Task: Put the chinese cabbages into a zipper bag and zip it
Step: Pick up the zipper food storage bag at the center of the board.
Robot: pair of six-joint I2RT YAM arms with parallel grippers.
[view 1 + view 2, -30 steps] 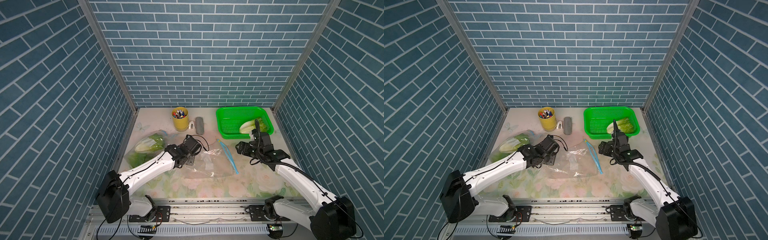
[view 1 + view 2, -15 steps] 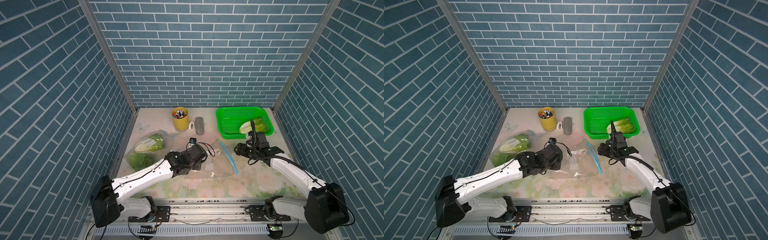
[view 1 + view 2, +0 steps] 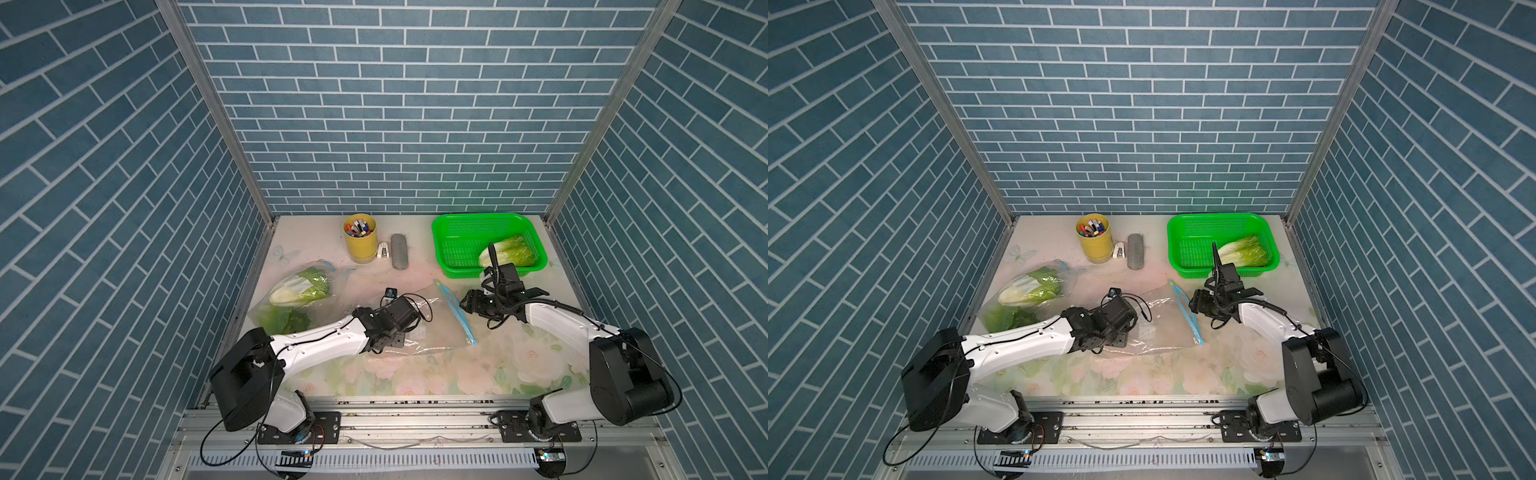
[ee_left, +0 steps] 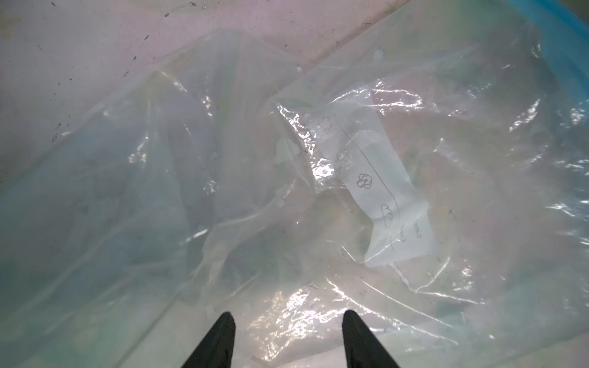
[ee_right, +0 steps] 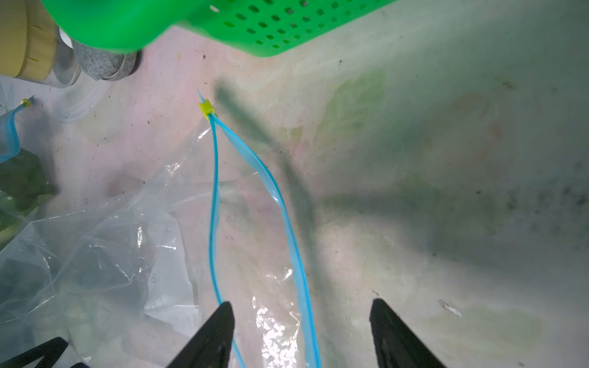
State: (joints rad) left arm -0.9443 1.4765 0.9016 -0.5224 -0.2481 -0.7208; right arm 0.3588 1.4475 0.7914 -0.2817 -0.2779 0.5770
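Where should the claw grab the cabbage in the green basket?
Probably across its white stalk end, coming from above: the cabbage lies on its side in the basket, and the walls would block a sideways reach.

one chinese cabbage (image 3: 508, 252) lies on its side in the green basket (image 3: 461, 245) at the far right of the surface (image 3: 457, 374), white stalk base toward the basket's middle, crinkly pale-green leaves toward its right wall. a second cabbage (image 3: 297, 287) lies inside a clear bag (image 3: 328, 274) at the left edge, white base toward the near left. a third leafy head (image 3: 282, 321), darker green, lies just nearer under the same film. the empty zipper bag (image 3: 444, 320) lies flat and wrinkled mid-surface, its blue zip strip (image 5: 251, 159) parted, its yellow slider (image 5: 206, 107) at the far end.
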